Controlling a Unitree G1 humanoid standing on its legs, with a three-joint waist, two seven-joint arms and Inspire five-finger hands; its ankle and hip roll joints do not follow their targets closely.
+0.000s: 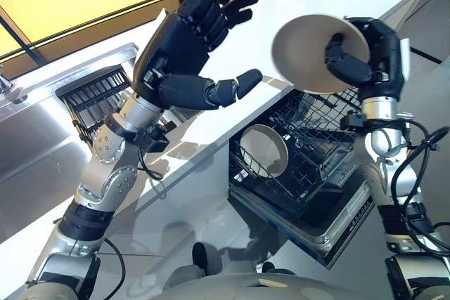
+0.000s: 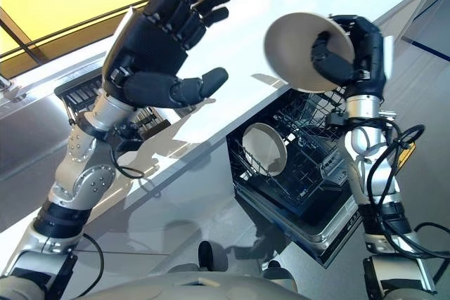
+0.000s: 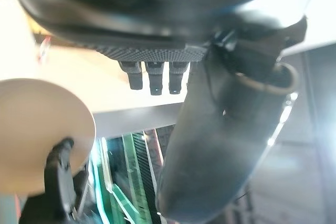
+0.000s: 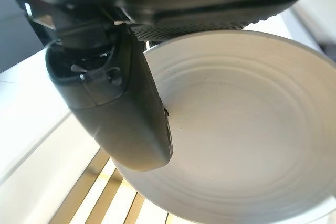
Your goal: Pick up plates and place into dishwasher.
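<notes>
Your right hand (image 1: pixel 365 50) pinches the round beige ceramic plate (image 1: pixel 309 50) by its rim above the black wire dishwasher rack (image 1: pixel 309 152), left hand (image 1: pixel 190 40) spread idle, so a hurried tilt could slip it onto the racked white plate (image 1: pixel 264 151).

You will find no words, numbers or signs here that you can read. The round cream plate (image 1: pixel 313 50) has a plain face with only faint rings on it. The second cream plate (image 1: pixel 264 150), standing in the black wire dishwasher rack (image 1: pixel 320 166), is plain too. The front edge of the pulled-out dishwasher tray (image 1: pixel 351 223) has a small pale mark, but it is too tiny for you to make out.
</notes>
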